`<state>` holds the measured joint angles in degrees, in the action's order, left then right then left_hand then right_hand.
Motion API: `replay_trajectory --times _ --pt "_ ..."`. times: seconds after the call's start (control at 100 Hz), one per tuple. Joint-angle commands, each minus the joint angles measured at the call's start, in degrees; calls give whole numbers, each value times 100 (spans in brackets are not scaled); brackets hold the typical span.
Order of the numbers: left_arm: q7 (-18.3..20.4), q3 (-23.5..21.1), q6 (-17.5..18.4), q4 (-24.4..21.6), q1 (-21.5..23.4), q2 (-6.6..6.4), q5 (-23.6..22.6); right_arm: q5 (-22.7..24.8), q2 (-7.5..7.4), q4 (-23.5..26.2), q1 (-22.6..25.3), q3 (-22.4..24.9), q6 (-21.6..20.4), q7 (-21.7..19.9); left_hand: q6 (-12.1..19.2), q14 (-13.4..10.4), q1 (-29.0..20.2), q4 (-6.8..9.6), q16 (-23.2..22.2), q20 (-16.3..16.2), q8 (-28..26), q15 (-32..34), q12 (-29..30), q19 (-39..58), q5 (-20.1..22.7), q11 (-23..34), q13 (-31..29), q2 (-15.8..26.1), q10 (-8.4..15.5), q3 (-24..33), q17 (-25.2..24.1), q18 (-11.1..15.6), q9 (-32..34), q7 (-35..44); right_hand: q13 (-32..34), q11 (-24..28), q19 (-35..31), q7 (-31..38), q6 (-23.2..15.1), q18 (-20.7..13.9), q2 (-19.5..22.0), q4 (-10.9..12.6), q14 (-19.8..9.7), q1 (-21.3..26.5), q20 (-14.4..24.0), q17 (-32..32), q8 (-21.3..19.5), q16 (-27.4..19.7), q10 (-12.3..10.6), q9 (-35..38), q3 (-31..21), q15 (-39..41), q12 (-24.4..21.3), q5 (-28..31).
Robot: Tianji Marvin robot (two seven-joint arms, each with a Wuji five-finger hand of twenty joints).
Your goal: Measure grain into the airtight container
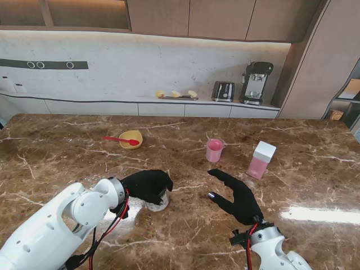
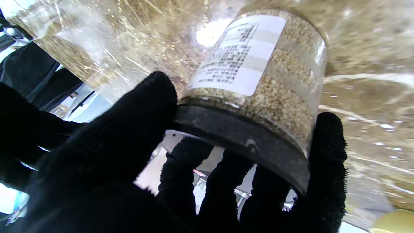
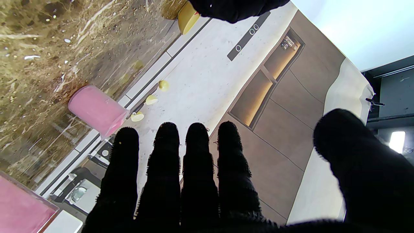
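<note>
A clear jar of grain [image 1: 159,203] with a white label and a black lid [image 2: 245,139] stands on the marble table near me, left of centre. My left hand [image 1: 147,184] is closed over its top, thumb and fingers [image 2: 326,155] wrapped around the lid. Just right of the jar my right hand [image 1: 239,199] hovers open, fingers spread, holding nothing. Farther from me stand a pink measuring cup [image 1: 214,150] and a pink airtight container [image 1: 261,161] with a white lid. The right wrist view also shows the cup [image 3: 95,110] and a corner of the container [image 3: 22,207].
A yellow bowl [image 1: 131,139] with a red spoon [image 1: 119,139] across it sits farther back on the left. Beyond the table, a counter carries a toaster [image 1: 223,91], a coffee machine [image 1: 256,82] and yellow fruit pieces [image 1: 176,94].
</note>
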<state>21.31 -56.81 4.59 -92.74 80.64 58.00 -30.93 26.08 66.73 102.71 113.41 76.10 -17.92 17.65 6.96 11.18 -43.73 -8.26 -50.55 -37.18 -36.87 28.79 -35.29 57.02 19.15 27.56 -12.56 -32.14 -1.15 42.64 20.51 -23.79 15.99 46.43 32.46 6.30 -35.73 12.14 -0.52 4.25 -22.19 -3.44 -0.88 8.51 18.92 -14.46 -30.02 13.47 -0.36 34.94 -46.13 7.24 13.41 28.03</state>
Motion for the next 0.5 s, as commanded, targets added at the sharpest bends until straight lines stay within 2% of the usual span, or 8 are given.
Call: replay_trajectory --times 0.0,0.22,0.33,0.41,0.46,0.49 --pt "-53 177 24 68 -17 134 38 -27 17 -24 83 29 21 -62 -91 -209 -1304 290 -448 -113 -102 719 -67 1034 159 121 -478 441 -14 1063 379 1856 155 91 34 23 -41 12 -136 -51 65 198 -29 -121 130 36 -28 127 -113 16 -79 41 96 -105" --pt "-415 736 87 227 -262 209 -56 -39 25 -37 134 86 13 -37 -135 -215 -1080 338 -444 -238 -53 697 -48 1022 160 97 -519 419 -17 1134 402 1881 173 31 37 25 -34 15 -131 -51 58 199 -28 -112 139 38 -27 129 -117 20 -89 43 97 -100" --pt "-615 905 167 265 -309 229 -310 -32 23 -50 149 109 14 -41 -159 -221 -680 306 -425 -363 20 650 30 937 50 12 -499 350 -18 1231 334 1835 115 -76 27 22 -31 22 -141 -52 67 197 -29 -118 143 41 -29 129 -108 12 -83 40 96 -82" --pt "-612 977 172 242 -327 223 -358 -42 30 -93 135 112 16 -21 -190 -244 -456 270 -347 -362 88 529 110 769 -17 -78 -412 379 -27 1194 218 1822 18 -184 21 23 -30 22 -143 -52 63 198 -24 -113 146 39 -28 128 -110 13 -82 37 97 -82" --pt "-634 1006 169 242 -329 230 -342 -63 33 -114 125 108 16 -17 -225 -241 -292 279 -233 -262 168 411 184 446 -36 -130 -359 429 -45 1146 21 1666 -11 -283 20 23 -28 25 -145 -52 68 198 -22 -113 147 43 -29 129 -107 13 -81 38 97 -76" --pt "-635 1013 172 235 -328 228 -356 -70 32 -123 121 108 13 -22 -268 -263 -59 304 -30 -17 268 197 275 20 -97 -230 -269 500 -46 1068 -222 1521 -87 -430 18 19 -30 27 -146 -53 65 196 -27 -125 149 38 -29 129 -101 3 -73 37 96 -70"
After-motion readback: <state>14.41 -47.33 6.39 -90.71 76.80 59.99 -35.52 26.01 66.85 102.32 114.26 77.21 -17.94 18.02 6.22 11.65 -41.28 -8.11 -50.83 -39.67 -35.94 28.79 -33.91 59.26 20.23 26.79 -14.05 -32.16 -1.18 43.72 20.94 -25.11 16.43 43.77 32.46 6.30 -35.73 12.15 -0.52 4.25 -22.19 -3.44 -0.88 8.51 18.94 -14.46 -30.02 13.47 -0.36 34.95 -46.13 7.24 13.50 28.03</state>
